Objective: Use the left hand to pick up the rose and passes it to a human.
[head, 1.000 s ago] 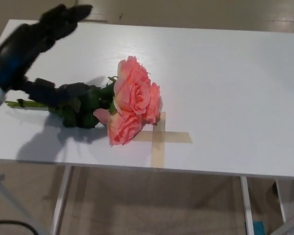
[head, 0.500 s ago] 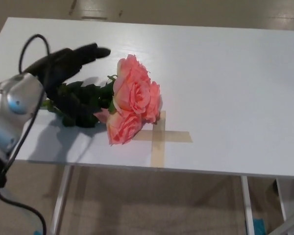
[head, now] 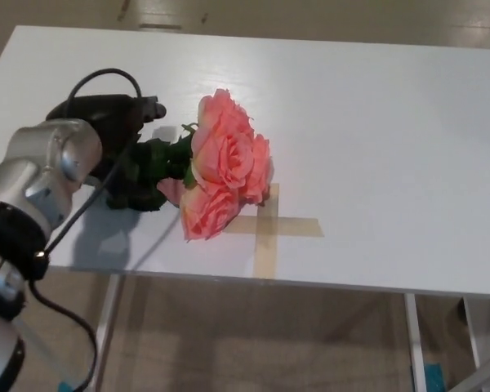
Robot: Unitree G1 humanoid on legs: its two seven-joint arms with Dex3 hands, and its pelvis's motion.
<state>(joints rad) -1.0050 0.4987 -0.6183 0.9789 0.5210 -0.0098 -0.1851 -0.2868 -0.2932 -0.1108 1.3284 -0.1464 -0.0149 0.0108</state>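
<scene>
The rose (head: 225, 163) is a bunch of salmon-pink blooms with dark green leaves (head: 151, 167), lying on its side on the white table (head: 376, 131) with the blooms pointing right. My left hand (head: 110, 110) is black and sits low over the stem end, just left of the leaves, with its silver wrist (head: 53, 163) and a black cable in front of it. The stem is hidden under the hand and wrist. I cannot see whether the hand has closed on the stem. The right hand does not show.
A cross of tan tape (head: 265, 226) is stuck on the table just right of the lowest bloom, near the front edge. White table legs (head: 106, 327) and beige floor show below the edge.
My left hand has swung in from the upper left and come down over the rose's stem, with the wrist turning over it. The rose lies about where it did.
</scene>
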